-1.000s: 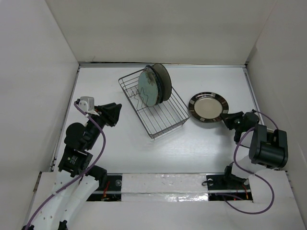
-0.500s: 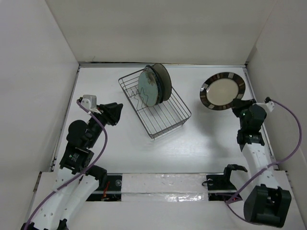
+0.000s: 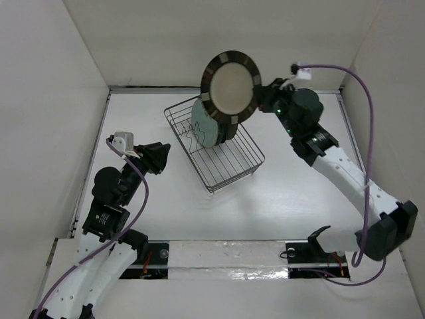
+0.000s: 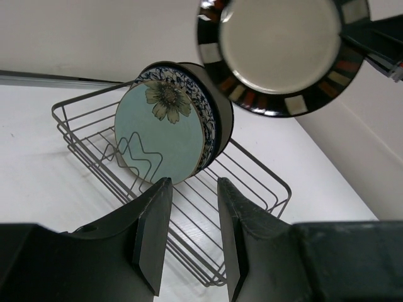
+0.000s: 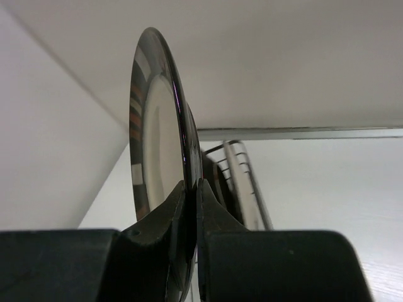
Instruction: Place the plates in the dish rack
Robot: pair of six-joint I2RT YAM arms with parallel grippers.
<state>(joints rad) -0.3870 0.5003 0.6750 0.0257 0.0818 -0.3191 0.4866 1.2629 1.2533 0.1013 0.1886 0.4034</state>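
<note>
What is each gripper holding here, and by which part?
Right gripper pinches the black-rimmed plate by its rim; left gripper holds nothing.

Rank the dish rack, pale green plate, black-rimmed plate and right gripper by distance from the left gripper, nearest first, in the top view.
1. dish rack, just right of the left gripper.
2. pale green plate, standing at the rack's far end.
3. black-rimmed plate, raised above the rack.
4. right gripper, clamped on that plate's right rim.

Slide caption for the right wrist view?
Right claw grips the black-rimmed plate by its edge, upright, dish rack just beyond.
</note>
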